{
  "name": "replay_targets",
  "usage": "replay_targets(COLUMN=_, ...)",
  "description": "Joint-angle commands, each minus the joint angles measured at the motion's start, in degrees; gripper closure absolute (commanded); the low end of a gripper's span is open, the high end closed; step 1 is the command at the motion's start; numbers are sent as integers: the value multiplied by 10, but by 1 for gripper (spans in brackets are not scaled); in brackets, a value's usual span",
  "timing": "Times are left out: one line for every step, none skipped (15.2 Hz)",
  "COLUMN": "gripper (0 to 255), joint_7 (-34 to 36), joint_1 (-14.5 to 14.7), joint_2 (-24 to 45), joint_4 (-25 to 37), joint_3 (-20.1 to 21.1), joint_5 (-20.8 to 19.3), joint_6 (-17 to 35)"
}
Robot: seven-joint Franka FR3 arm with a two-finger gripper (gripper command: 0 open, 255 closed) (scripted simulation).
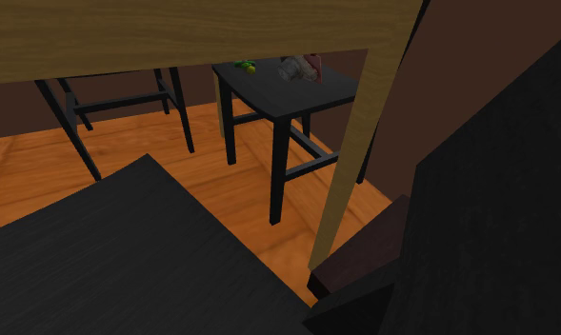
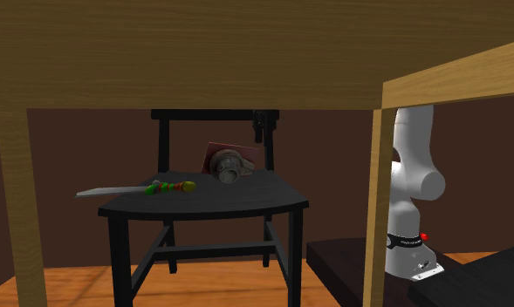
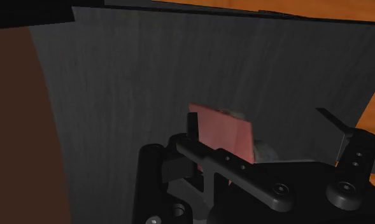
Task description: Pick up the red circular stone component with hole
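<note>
On chair seat (image 2: 246, 199), red-and-grey stone (image 2: 229, 164) lies unlifted. Pincer (image 3: 261, 121) wide, high over seat, stone beyond its fingertips and apparently unclasped. Approach still under way; closing and lift not yet done.

The stone component (image 2: 229, 166) is seen as a grey round piece with a central hole, backed by a dull-red flat face — stood on edge toward the back of the dark chair seat (image 2: 246, 202).

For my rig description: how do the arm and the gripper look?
The arm is white and rounded, with a dark joint ring and a small red mark beside it. The gripper is all black and angular, with round screw heads.
</note>
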Motion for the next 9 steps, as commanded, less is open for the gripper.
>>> replay_targets(gripper=0, joint_7=-6, joint_1=1, joint_2=52, joint_4=64, joint_3=1, joint_5=-2, joint_6=-13)
replay_targets(gripper=0, joint_7=-8, joint_1=2, joint_2=78, joint_4=99, joint_3=3, joint_5=-3, joint_6=-22)
replay_targets(gripper=0, joint_7=-10, joint_1=4, joint_2=105, joint_4=136, joint_3=4, joint_5=-4, joint_6=-32)
replay_targets(gripper=0, joint_7=-12, joint_1=5, joint_2=134, joint_4=176, joint_3=5, joint_5=-6, joint_6=-44)
replay_targets(gripper=0, joint_7=-15, joint_1=7, joint_2=164, joint_4=219, joint_3=6, joint_5=-7, joint_6=-57)
replay_targets(gripper=0, joint_7=-15, joint_1=7, joint_2=165, joint_4=221, joint_3=6, joint_5=-8, joint_6=-58)
replay_targets(gripper=0, joint_7=-15, joint_1=7, joint_2=162, joint_4=208, joint_3=5, joint_5=-7, joint_6=-48)
replay_targets(gripper=0, joint_7=-15, joint_1=7, joint_2=158, joint_4=196, joint_3=5, joint_5=-7, joint_6=-39)
replay_targets(gripper=0, joint_7=-15, joint_1=7, joint_2=155, joint_4=184, joint_3=5, joint_5=-7, joint_6=-30)
